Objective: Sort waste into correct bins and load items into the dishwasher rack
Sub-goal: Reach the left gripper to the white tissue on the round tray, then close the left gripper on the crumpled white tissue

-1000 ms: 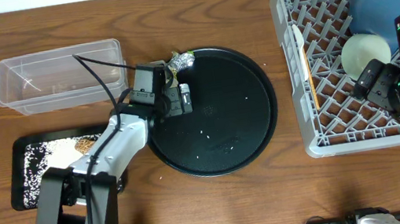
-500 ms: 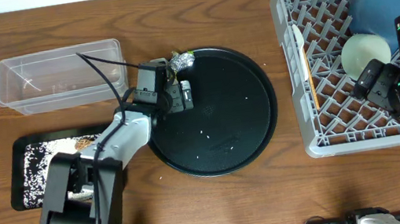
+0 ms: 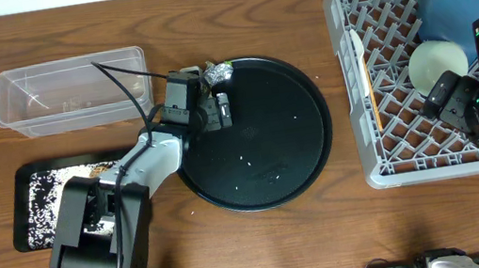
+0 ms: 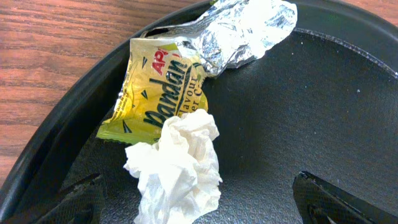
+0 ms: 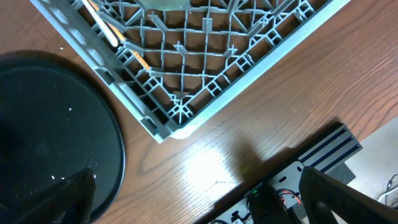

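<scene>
Black fingertips (image 4: 336,202) of the left tool (image 4: 205,202) show only at the bottom corners of the left wrist view, cut off by the frame. They stand wide apart and grip nothing. Between them lies a crumpled white paper scrap (image 4: 177,168), its lower end out of frame. Whether either finger touches it cannot be made out.

Just beyond the paper and touching it is the yellow wrapper (image 4: 155,87). It reads "pandan" in large green letters, with "Ap" in red above, cut short by a fold, and small print beside it too blurred to read. Silver foil (image 4: 249,31) overlaps the wrapper's far corner. All three rest on the round black tray (image 4: 323,112) by its rim, with the wooden worktop (image 4: 56,43) outside it.

From overhead, the clear tub (image 3: 72,92) sits just beside the left tool. The black rectangular tray (image 3: 22,176) holds white grains (image 3: 40,197) and is partly hidden by the left arm (image 3: 145,167).

The right tool (image 5: 205,199) is also spread wide and holds nothing, its tips at the bottom corners of its view. It hangs over the near corner of the grey rack (image 5: 186,118). Overhead, that arm covers part of the rack and the edges of the blue plate (image 3: 458,6) and pale green bowl (image 3: 436,62) standing in it. The chopsticks (image 3: 370,86) lie along the rack's left side.
</scene>
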Motion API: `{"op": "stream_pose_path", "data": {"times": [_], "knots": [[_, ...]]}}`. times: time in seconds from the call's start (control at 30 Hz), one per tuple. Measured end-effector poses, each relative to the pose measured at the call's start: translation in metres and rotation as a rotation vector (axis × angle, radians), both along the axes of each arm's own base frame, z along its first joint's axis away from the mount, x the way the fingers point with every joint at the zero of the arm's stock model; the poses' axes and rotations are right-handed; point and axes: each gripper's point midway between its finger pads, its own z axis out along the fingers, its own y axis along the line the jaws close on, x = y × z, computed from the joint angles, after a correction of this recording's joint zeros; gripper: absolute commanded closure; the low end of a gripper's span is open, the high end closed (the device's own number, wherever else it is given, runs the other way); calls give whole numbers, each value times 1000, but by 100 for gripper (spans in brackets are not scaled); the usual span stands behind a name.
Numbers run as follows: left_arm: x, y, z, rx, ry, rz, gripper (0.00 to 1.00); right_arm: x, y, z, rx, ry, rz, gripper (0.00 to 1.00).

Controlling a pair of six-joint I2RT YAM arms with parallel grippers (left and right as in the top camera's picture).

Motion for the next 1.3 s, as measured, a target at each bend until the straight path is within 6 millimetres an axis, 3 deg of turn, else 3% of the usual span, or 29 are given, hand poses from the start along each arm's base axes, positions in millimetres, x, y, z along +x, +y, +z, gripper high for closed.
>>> {"op": "stream_pose_path", "data": {"times": [0.57,0.8,0.97,1.07,1.3], "knots": [[2,0,-15,15,13,-3,4,0,0,0,0,0,0,1],[2,0,-15,17,12,-5,29,0,0,0,0,0,0,1],[0,0,-15,22,18,-10,37,0,0,0,0,0,0,1],[0,1,-10,21,10,-10,48,0,0,0,0,0,0,1],[2,0,13,7,-33,-10,54,0,0,0,0,1,0,1]]}}
